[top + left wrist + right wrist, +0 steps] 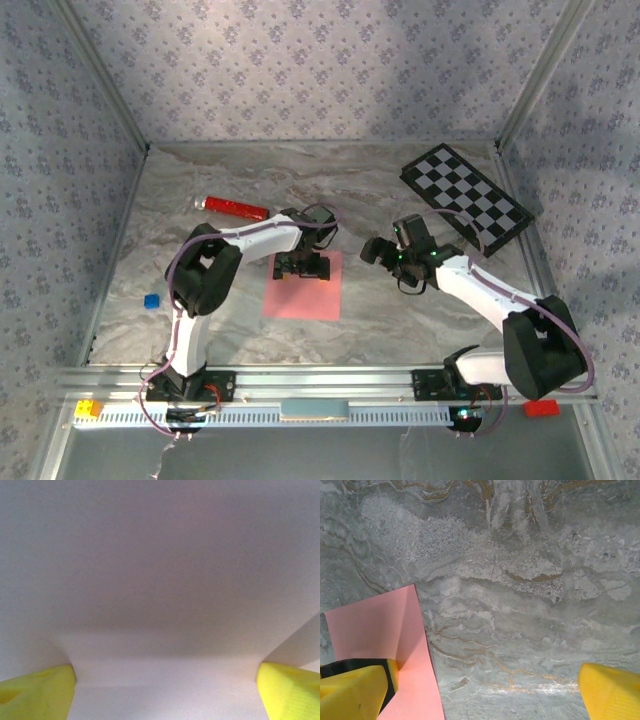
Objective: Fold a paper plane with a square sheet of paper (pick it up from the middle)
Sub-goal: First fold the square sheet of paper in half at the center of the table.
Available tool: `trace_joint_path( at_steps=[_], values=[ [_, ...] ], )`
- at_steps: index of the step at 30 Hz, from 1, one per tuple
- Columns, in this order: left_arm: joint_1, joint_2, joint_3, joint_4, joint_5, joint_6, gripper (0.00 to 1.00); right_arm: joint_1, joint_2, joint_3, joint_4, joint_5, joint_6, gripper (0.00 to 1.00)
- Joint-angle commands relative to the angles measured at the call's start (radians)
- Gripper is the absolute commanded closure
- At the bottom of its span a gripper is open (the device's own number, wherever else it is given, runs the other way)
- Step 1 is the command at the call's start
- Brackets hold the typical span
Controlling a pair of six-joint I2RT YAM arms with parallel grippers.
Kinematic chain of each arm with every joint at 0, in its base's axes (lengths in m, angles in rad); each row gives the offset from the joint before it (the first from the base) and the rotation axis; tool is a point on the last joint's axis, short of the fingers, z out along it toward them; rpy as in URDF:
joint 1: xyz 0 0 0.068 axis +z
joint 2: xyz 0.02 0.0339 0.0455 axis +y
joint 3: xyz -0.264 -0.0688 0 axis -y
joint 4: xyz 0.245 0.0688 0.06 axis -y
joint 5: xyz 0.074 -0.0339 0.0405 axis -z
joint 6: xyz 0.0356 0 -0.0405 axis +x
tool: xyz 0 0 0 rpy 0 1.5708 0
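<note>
Soft, even light; up close the square sheet of paper [160, 580] looks dim and blurred.

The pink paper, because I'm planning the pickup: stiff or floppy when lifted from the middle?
The pink paper looks thin, so it would probably droop at both sides. On the smooth marbled table it may slide when pushed. Its thinness suggests it bends easily.

Seen from above, the surface [385, 325] offers open room across the lower middle and along the far wall. A red cylinder [231, 207] blocks the upper left, a checkerboard [466, 196] the upper right and a small blue block [151, 300] the left edge. The left pincer [303, 267] crowds the top of the pink sheet [303, 298].
</note>
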Motion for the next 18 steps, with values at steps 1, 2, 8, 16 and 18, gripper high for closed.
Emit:
trace_joint_path(
  at_steps=[1, 2, 8, 16, 18],
  values=[
    [-0.008, 0.055, -0.037, -0.019, 0.004, -0.015, 0.07, 0.015, -0.008, 0.033, -0.036, 0.029, 0.007, 0.00],
    [-0.007, 0.055, -0.039, -0.016, 0.007, -0.015, 0.08, 0.016, -0.009, 0.034, -0.037, 0.031, 0.007, 0.00],
    [-0.002, 0.051, -0.061, 0.013, 0.035, -0.022, 0.08, 0.018, -0.008, 0.041, -0.049, 0.036, 0.001, 0.00],
    [0.009, 0.048, -0.070, 0.026, 0.046, -0.015, 0.08, 0.023, -0.007, 0.051, -0.050, 0.043, 0.007, 0.00],
    [0.011, 0.049, -0.067, 0.027, 0.053, -0.014, 0.08, 0.024, -0.006, 0.050, -0.045, 0.046, 0.012, 0.00]
  ],
)
